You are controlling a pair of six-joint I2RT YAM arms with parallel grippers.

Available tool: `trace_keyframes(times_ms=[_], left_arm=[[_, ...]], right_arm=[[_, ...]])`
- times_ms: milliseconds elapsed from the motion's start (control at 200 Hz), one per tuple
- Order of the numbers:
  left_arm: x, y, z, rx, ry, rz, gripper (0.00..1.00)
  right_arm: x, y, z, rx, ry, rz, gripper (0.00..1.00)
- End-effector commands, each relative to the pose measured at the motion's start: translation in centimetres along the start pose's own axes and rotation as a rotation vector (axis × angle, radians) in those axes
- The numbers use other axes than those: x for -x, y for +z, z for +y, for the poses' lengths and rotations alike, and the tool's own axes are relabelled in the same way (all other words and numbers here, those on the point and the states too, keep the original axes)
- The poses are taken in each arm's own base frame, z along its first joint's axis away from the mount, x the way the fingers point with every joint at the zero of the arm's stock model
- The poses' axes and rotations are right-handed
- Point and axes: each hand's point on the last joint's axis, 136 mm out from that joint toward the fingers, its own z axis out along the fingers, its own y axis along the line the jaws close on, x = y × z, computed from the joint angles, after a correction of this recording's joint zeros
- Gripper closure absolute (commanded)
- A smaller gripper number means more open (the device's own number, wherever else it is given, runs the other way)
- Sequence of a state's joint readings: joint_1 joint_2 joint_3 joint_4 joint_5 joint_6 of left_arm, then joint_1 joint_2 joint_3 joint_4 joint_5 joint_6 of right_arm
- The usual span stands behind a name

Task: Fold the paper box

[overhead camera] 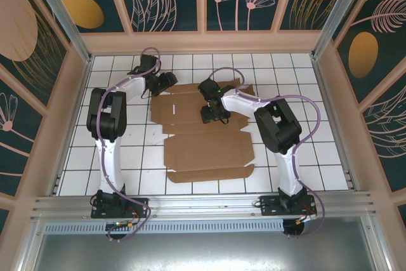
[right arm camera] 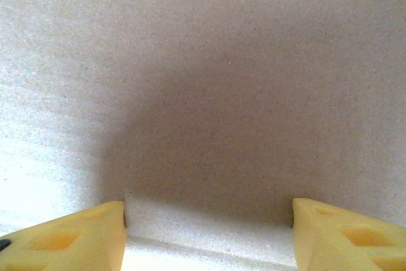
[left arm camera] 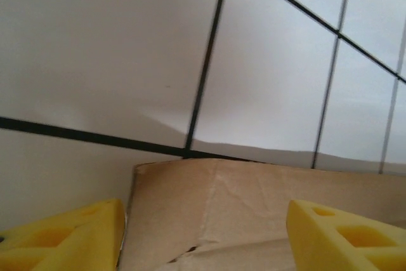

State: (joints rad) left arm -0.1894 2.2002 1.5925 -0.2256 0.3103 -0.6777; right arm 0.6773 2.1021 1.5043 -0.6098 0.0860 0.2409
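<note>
The paper box (overhead camera: 206,136) lies as a flat brown die-cut sheet in the middle of the table, flaps spread at its far and near ends. My left gripper (overhead camera: 166,82) hovers at the sheet's far left corner, open, with a brown flap (left arm camera: 254,207) lying between and beyond its yellow fingers (left arm camera: 70,236). My right gripper (overhead camera: 212,115) points down onto the sheet's upper middle, open, its yellow fingers (right arm camera: 346,236) wide apart and pressed close to the cardboard (right arm camera: 209,93).
The table is white tile with black grid lines (overhead camera: 304,93), walled by a beige frame (overhead camera: 203,41) on three sides. A metal rail (overhead camera: 203,204) runs along the near edge by the arm bases.
</note>
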Motion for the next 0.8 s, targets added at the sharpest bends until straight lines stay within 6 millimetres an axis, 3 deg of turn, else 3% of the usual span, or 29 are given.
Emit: trace_keyframes(times_ms=[0,295,796], left_arm=[[0.5,-0.3,-1.9,-0.104,0.017,-0.010,0.33],[0.6,-1.2,-3.8,-0.195,0.023,-0.028,0.38],[-2.4,2.3,-7.1,-0.210,0.076,0.058,0.39]], right_arm=[[-7.3,5.3,-1.4,-0.059,-0.031,0.262,0.36],[-7.2,6.0,-1.2,-0.052,-0.036,0.276,0.39],[-7.7,6.7,-1.0,-0.043,-0.031,0.296,0.42]])
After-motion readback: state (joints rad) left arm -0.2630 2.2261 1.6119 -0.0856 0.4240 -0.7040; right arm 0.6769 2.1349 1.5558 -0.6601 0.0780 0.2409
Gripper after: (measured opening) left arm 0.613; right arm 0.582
